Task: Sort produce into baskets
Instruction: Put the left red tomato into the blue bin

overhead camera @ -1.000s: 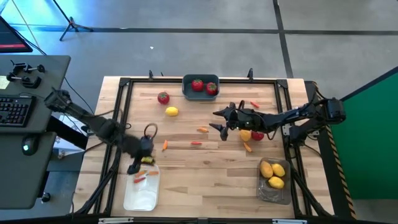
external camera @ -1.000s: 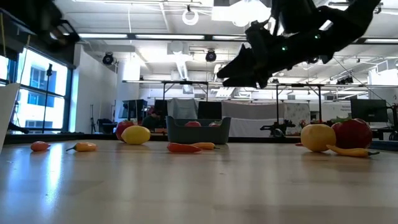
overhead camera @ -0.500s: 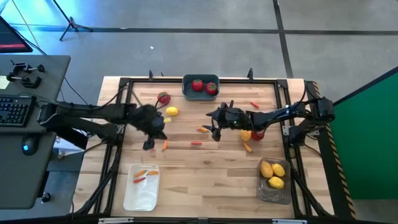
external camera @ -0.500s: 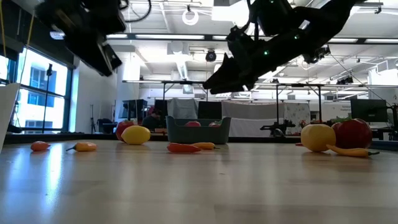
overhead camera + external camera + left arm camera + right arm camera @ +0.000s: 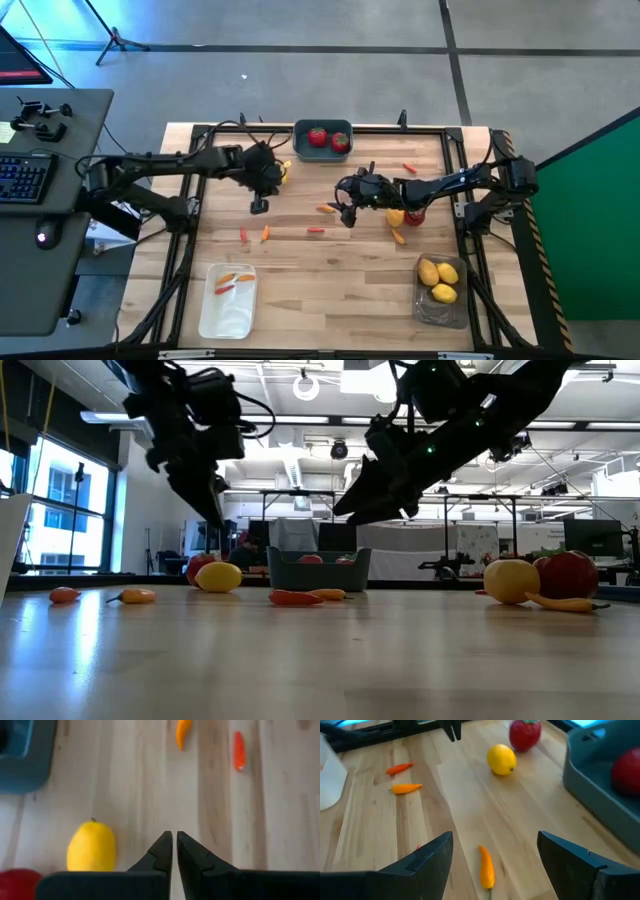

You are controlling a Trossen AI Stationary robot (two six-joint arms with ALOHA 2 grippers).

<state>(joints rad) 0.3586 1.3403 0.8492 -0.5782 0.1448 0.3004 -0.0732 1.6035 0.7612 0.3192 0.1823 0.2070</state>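
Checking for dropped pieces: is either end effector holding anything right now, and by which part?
Nothing is held. The left end effector is shut on nothing above the table near the lemon; the right end effector is open and empty.

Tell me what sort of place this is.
Probably a robotics lab in an open industrial hall: a framed wooden table on bare concrete, a side desk with a keyboard, and exposed ceiling ducts and lights over distant workstations.
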